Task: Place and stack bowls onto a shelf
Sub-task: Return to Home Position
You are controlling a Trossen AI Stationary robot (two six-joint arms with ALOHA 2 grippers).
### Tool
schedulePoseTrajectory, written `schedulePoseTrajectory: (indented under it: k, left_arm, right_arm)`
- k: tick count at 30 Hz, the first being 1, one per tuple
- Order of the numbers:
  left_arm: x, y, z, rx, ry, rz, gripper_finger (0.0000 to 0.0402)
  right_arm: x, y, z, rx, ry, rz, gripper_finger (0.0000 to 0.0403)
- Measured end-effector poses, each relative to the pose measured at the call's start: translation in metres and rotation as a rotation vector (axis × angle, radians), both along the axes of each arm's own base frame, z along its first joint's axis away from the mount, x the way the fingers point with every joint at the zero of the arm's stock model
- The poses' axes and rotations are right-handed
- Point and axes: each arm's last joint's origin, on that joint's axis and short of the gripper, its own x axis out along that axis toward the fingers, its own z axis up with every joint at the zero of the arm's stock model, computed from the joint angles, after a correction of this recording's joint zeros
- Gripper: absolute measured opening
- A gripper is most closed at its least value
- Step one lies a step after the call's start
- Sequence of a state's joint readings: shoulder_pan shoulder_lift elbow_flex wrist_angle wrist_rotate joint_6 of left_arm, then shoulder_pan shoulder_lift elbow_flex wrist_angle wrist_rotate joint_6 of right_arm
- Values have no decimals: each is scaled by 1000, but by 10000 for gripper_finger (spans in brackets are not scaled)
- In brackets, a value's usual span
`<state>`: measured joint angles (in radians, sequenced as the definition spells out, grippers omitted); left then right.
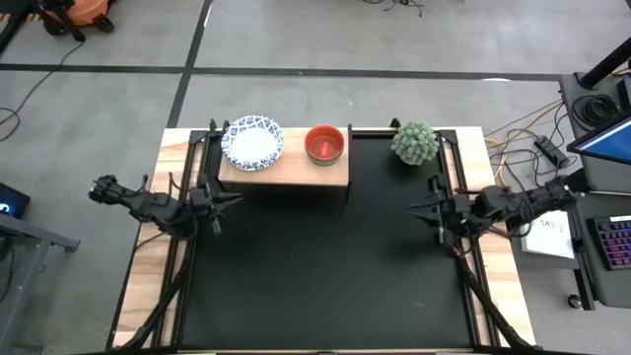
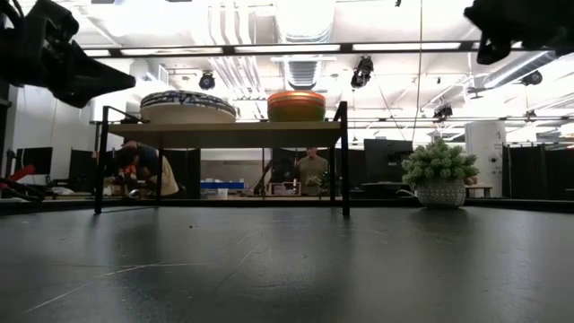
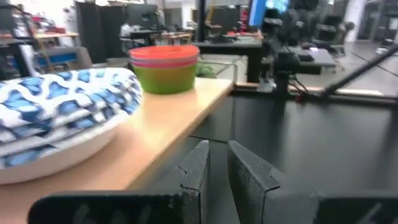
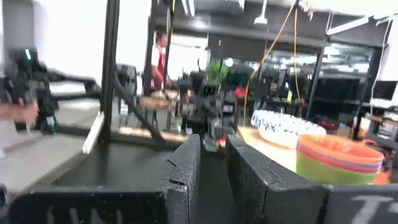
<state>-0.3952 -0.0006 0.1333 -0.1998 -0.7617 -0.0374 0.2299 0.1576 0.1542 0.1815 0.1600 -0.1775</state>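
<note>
A stack of wide white bowls with blue patterned rims (image 1: pixel 252 143) (image 2: pixel 188 106) (image 3: pixel 56 124) rests on the left part of the wooden shelf (image 1: pixel 286 173) (image 2: pixel 224 133). Beside it stands a nested stack of small bowls (image 1: pixel 324 144) (image 3: pixel 165 68) (image 4: pixel 339 158), red on top, then magenta and green. My left gripper (image 1: pixel 221 201) (image 3: pixel 217 165) hovers off the shelf's left near corner, fingers a narrow gap apart, holding nothing. My right gripper (image 1: pixel 430 208) (image 4: pixel 213 162) hovers at the table's right side, also narrowly open and holding nothing.
A round green spiky plant in a pot (image 1: pixel 415 143) (image 2: pixel 439 175) stands on the black tabletop (image 1: pixel 325 276) right of the shelf. The shelf's thin black legs (image 2: pixel 344 157) stand near the far edge. People are in the room beyond the table.
</note>
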Motion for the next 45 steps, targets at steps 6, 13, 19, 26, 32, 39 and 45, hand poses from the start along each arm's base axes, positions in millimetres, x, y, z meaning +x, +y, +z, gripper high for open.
schedulePoseTrajectory:
  k: [6, 13, 19, 26, 32, 39, 45]
  left_arm:
    - [3, -2, -15, -21, 32, -19, 38]
    - [4, -3, -15, -11, 26, -40, 38]
    - [4, -3, -15, -5, 30, -37, 38]
    - [3, 1, -16, -2, 25, 101, 38]
    - [1, 5, -16, -10, 6, 284, 38]
    - [1, 5, -16, -9, 7, 287, 38]
    - [1, 5, -16, -8, 7, 286, 38]
  right_arm:
    - [-7, -2, -13, 17, 14, 3, 68]
    - [-4, -2, -37, -8, 19, -22, 68]
    - [-2, -4, -44, 27, 72, -85, 68]
    - [-3, -10, -45, 44, 80, -307, 68]
    - [-2, -11, -49, 37, 120, -341, 68]
    - [-2, -12, -49, 30, 126, -375, 68]
    - [-2, -12, -49, 34, 127, -375, 68]
